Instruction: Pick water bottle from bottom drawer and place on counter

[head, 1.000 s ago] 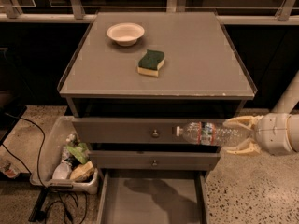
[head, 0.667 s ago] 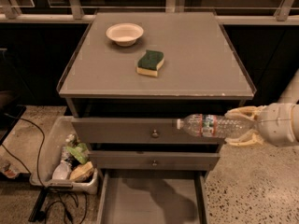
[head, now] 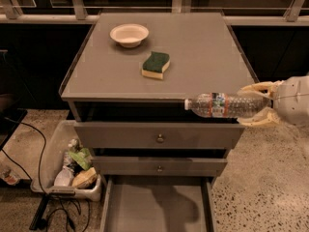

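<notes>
The water bottle [head: 224,105], clear with a white cap and an orange-red label band, lies level in the air, cap pointing left, at the height of the counter's front edge. My gripper [head: 257,105] comes in from the right and is shut on the bottle's base end, one pale finger above it and one below. The counter [head: 203,57] is the grey cabinet top just behind and to the left of the bottle. Below, the bottom drawer [head: 157,209] stands pulled out, its flat grey floor bare apart from a shadow.
A white bowl [head: 129,35] and a green-and-yellow sponge [head: 156,65] sit on the counter's left half. Two shut drawer fronts with round knobs [head: 160,138] face me. A bin of wrappers and containers [head: 72,168] stands on the floor at the left, with cables beside it.
My gripper has risen with the bottle, from level with the upper drawer front to level with the counter's front edge, and the bottle has shifted a little to the right.
</notes>
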{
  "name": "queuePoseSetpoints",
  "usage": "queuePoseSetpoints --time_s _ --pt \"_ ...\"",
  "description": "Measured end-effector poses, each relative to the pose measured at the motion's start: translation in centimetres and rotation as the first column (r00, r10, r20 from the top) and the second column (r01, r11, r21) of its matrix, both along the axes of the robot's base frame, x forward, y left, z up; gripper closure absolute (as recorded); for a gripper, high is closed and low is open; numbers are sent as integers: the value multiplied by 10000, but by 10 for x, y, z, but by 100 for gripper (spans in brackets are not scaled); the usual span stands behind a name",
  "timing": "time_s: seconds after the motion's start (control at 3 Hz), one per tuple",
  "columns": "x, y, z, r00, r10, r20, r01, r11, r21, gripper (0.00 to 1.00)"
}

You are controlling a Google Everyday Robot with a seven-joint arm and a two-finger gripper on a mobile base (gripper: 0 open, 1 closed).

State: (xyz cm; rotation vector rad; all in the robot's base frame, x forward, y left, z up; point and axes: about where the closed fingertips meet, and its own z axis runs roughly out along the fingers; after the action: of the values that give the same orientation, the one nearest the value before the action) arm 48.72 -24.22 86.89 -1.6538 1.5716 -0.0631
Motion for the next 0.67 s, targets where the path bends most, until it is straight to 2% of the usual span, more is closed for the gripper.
queuePoseSetpoints --time_s 0.33,0.67 --pt "18 1 13 9986 -284 454 274 9994 217 100" --pt "54 -7 38 9945 -690 782 626 9948 807 100"
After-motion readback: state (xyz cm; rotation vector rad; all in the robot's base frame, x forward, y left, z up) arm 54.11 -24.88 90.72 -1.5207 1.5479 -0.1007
